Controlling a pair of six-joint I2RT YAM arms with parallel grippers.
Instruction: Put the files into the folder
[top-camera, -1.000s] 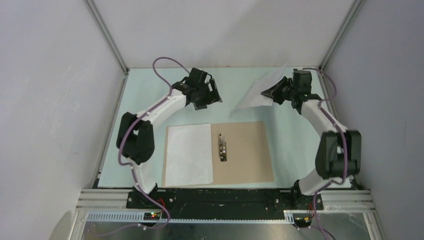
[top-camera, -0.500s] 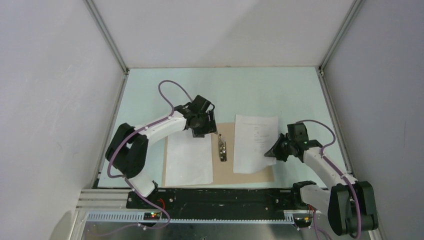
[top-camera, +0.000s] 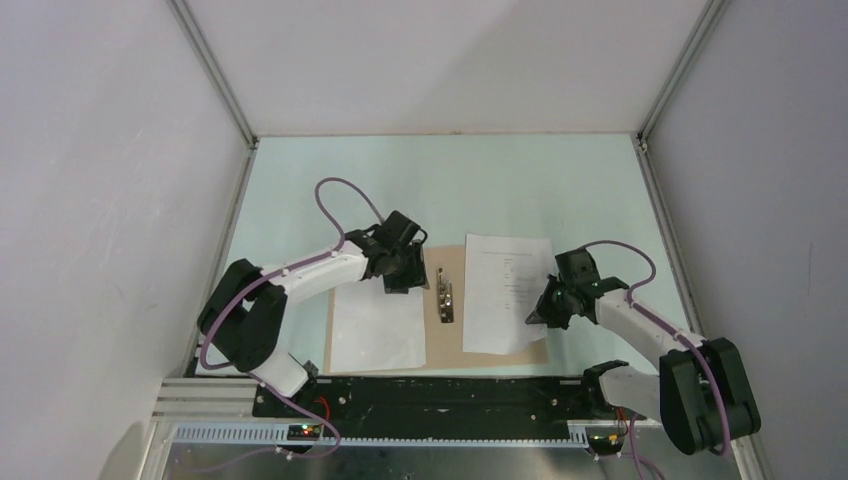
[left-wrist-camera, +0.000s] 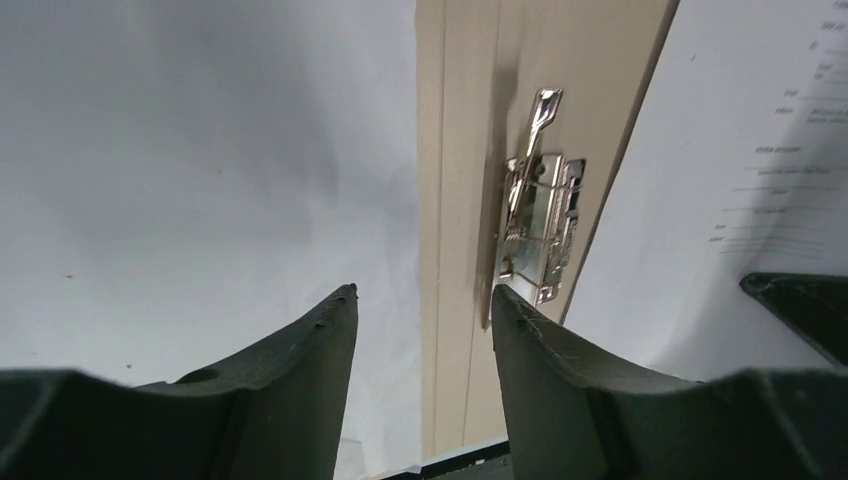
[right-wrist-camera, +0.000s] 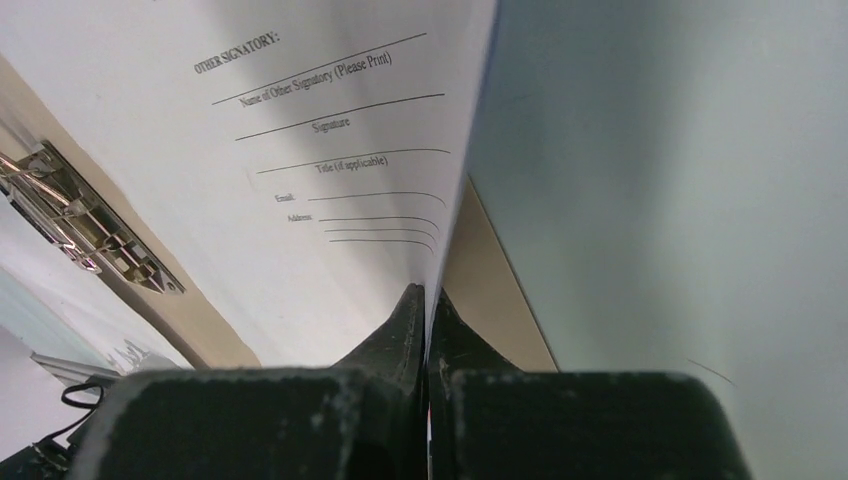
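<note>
The tan folder (top-camera: 440, 345) lies open and flat near the front, with its metal clip (top-camera: 445, 297) on the spine. The blank sheet (top-camera: 378, 325) lies on its left half. The printed sheet (top-camera: 505, 290) lies over the right half, and my right gripper (top-camera: 545, 308) is shut on its right edge; the wrist view shows the sheet (right-wrist-camera: 330, 180) pinched between the fingers (right-wrist-camera: 428, 312). My left gripper (top-camera: 412, 280) is open and empty, low over the spine between the blank sheet (left-wrist-camera: 200, 170) and the clip (left-wrist-camera: 540, 220).
The pale green table (top-camera: 440, 185) stretches behind the folder. Grey walls stand on both sides and at the back. The black base rail (top-camera: 450, 395) runs along the front edge.
My right gripper carried the printed sheet from the back of the table forward and down onto the folder's right half. My left gripper came forward to the folder's spine.
</note>
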